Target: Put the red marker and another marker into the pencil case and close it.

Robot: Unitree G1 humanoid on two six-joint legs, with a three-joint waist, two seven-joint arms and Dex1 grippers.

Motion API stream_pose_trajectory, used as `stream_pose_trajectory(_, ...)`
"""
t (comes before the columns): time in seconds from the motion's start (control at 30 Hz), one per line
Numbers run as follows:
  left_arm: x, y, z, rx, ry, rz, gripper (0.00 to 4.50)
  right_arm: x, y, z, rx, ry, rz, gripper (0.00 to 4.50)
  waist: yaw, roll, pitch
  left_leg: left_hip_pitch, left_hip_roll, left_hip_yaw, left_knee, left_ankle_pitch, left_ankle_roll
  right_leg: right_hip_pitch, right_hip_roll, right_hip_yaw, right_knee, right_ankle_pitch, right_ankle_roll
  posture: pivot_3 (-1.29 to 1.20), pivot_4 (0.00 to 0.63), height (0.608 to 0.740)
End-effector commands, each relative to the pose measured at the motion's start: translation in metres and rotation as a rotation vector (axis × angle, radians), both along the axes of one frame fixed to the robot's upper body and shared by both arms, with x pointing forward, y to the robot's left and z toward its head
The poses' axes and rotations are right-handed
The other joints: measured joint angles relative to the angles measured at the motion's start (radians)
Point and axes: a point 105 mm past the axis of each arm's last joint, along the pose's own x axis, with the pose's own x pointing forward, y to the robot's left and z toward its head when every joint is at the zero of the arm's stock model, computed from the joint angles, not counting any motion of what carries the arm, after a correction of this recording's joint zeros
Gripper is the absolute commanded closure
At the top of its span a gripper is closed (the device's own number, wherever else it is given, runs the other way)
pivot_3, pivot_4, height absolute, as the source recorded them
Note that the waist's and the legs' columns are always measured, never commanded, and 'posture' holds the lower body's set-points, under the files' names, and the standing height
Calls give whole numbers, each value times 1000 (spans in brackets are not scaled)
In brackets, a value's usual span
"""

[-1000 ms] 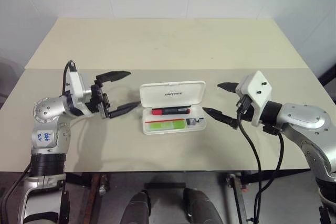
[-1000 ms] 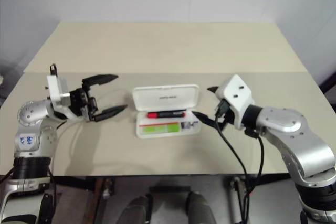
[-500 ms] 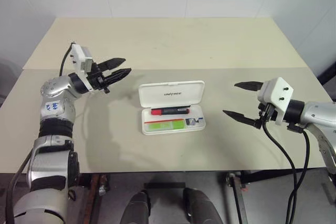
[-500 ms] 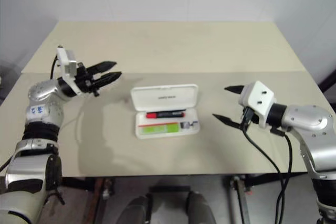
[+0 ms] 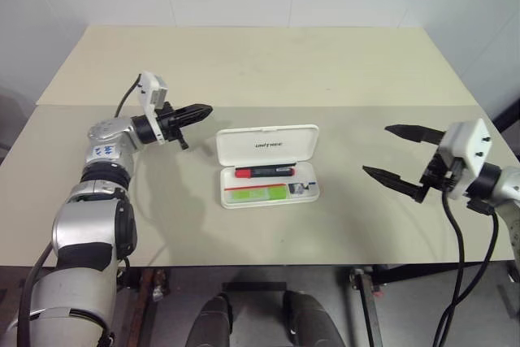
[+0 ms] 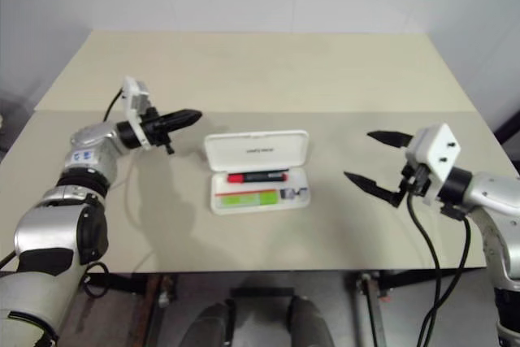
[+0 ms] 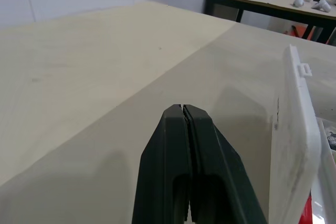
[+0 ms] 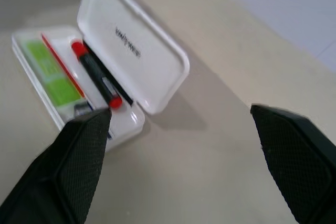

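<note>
- A pale beige desk (image 5: 268, 71) seen from above, with a white pencil case (image 5: 267, 165) lying open near its middle.
- The case's lid (image 5: 266, 146) stands raised at the 12 o'clock side of the tray, its small dark logo facing the viewer.
- The red marker (image 5: 264, 172) lies flat inside the tray, just under the lid, running from 9 o'clock to 3 o'clock.
- Another marker (image 5: 256, 193), a dark one, lies in the tray at the 12 o'clock side of the red marker, parallel to it.
- A small dark-and-white item (image 5: 301, 189) sits in the tray's corner at about 4 o'clock; I cannot tell what it is.
- The left pincer (image 5: 200, 110) has its two black fingers pressed together, holding nothing. It hangs above the desk at about 10 o'clock from the case, pointing toward the lid's upper corner, near it but apart.
- The right pincer (image 5: 391, 154) has its fingers spread wide and empty. It sits well apart from the case, at 3 o'clock, pointing back toward it.
</note>
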Motion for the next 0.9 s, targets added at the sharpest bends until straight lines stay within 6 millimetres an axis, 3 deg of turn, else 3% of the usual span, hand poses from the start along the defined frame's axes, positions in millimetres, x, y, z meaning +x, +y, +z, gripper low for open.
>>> stream_pose_trajectory(0.03,3,-6,9,-34,16,-14,4481,-12,-10,13,41,-16,33,0,-1,-1,1,0,0,0,0,0,0,0,0,0,0,0,0,0,150,740)
stream_pose_trajectory(0.13,2,-14,10,-89,66,-52,4481,-14,-15,25,117,-6,28,0,-3,-2,1,1,0,1,2,0,0,0,0,1,3,0,0,0,150,740)
stream_pose_trajectory(0.47,-25,-46,12,-126,164,-399,4481,-33,-21,15,94,32,129,0,-3,-3,2,1,0,1,4,0,0,0,0,2,4,0,0,0,150,740)
stream_pose_trajectory(0.63,-39,-48,2,-66,250,-524,4481,-35,-32,12,90,38,151,0,-3,-3,2,1,0,1,4,0,0,0,0,2,4,0,0,0,150,740)
stream_pose_trajectory(0.9,-46,-54,-20,44,348,-561,4481,-26,-55,2,78,46,168,0,-5,-3,2,1,0,2,7,0,0,1,1,3,5,1,1,0,150,740)
